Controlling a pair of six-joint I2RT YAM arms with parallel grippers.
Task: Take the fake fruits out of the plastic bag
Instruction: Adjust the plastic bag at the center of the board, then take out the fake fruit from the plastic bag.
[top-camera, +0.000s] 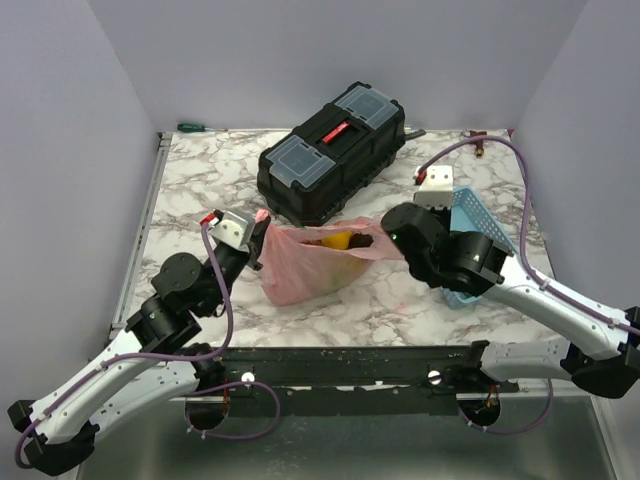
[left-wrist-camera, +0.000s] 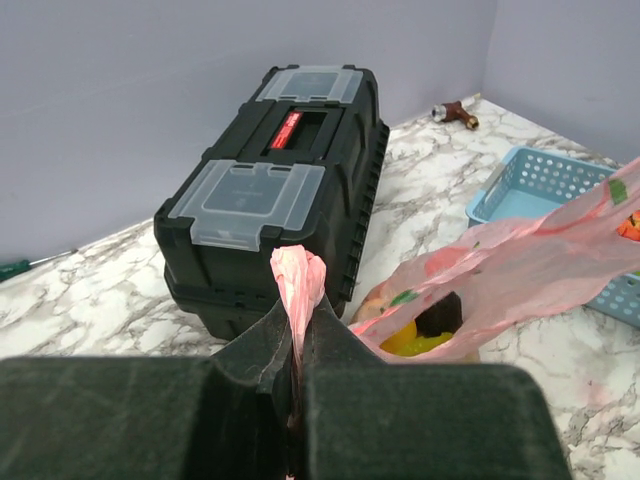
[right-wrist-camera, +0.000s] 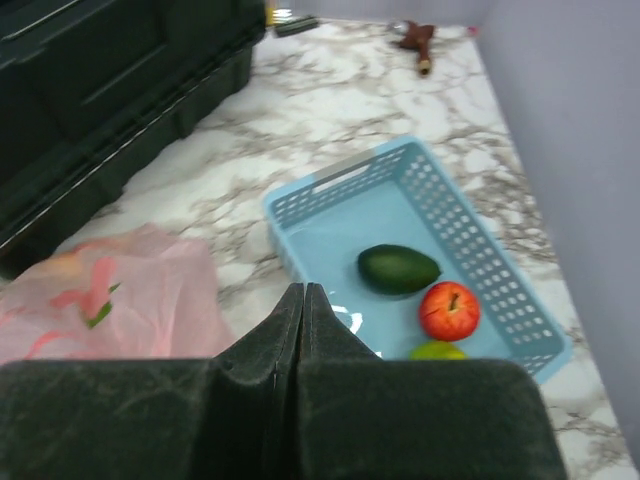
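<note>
Holds the plastic bag (top-camera: 300, 270) stretched over the marble table (top-camera: 200, 180), just in front of the black toolbox (top-camera: 330, 150). Pinches its twisted pink handle in the left gripper (left-wrist-camera: 297, 335). Has the right gripper (right-wrist-camera: 303, 300) pressed together beside the bag's other edge (cannot tell if any film is caught there). Shows a yellow fruit (left-wrist-camera: 415, 343) inside the bag, plus a dark green fruit (right-wrist-camera: 398, 269) and a red apple (right-wrist-camera: 449, 310) lying in the blue basket (right-wrist-camera: 330, 185)

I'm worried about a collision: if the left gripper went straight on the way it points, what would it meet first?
Probably the back wall, after passing over the black toolbox just beyond the plastic bag handle pinched in the left gripper. How near is unclear.
</note>
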